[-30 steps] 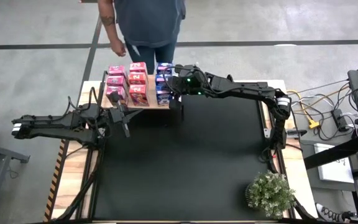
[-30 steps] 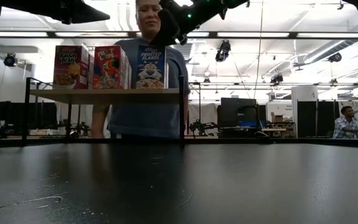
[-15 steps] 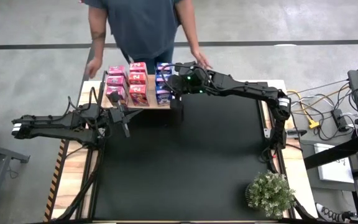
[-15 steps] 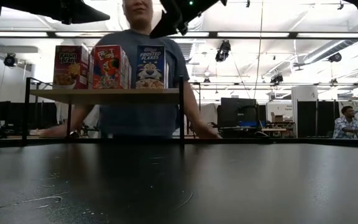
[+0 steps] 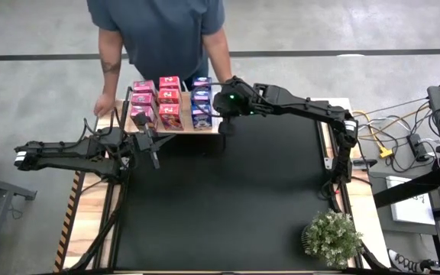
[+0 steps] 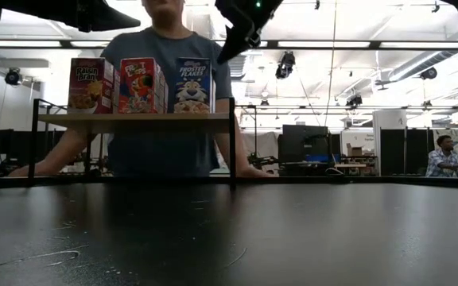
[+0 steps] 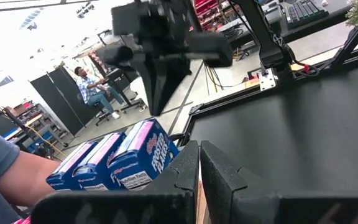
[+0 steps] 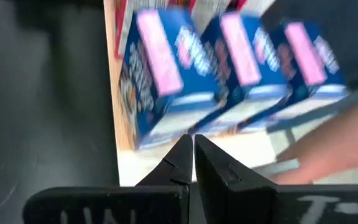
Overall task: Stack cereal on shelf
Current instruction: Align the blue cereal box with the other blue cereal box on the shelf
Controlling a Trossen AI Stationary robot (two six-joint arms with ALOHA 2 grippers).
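A person (image 5: 163,30) stands behind the table's far edge, hands at either end of the wooden shelf (image 5: 176,128). Nine cereal boxes (image 5: 169,98) stand on it in three rows, the blue ones at its right end. The right gripper (image 5: 224,122), jaws shut and empty, hovers just beside that end. The left gripper (image 5: 153,150), likewise shut and empty, waits near the shelf's front left corner.

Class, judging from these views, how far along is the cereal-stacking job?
Done, it seems: nine cereal boxes stand in three rows on the shelf. In hand: nothing; the right gripper is shut and empty beside the blue row, the left gripper shut, waiting. Left: no loose boxes show on the table.
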